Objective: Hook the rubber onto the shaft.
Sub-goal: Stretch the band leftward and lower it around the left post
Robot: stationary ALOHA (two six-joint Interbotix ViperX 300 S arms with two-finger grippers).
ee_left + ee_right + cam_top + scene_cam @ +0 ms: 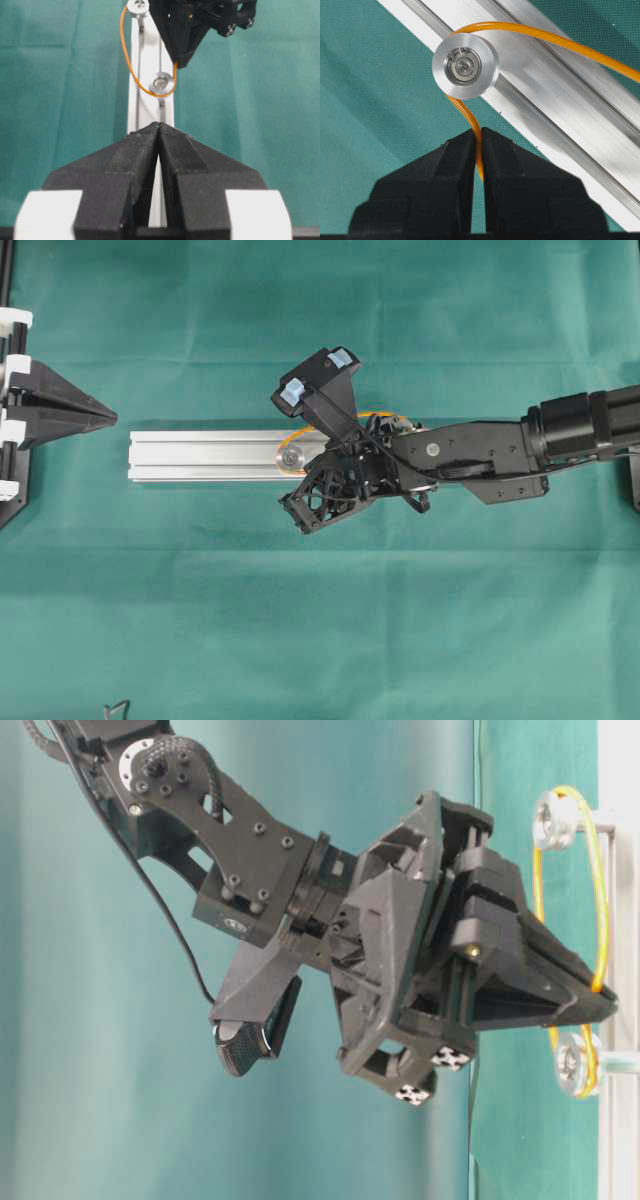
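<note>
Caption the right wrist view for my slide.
Right hand pinches the orange rubber band, looped around a silver pulley on the aluminium rail.

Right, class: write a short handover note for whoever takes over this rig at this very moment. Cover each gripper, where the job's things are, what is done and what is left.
Left gripper: shut, empty, parked off the rail's end.
Right gripper: shut on the band, over the rail.
Band: runs round the near pulley and, in the table-level view, round the far pulley too; one strand is pinched in the gripper.
Done: band looks hooked on both pulleys.
Left: probably release, pull the right arm away, check the band stays seated.
</note>
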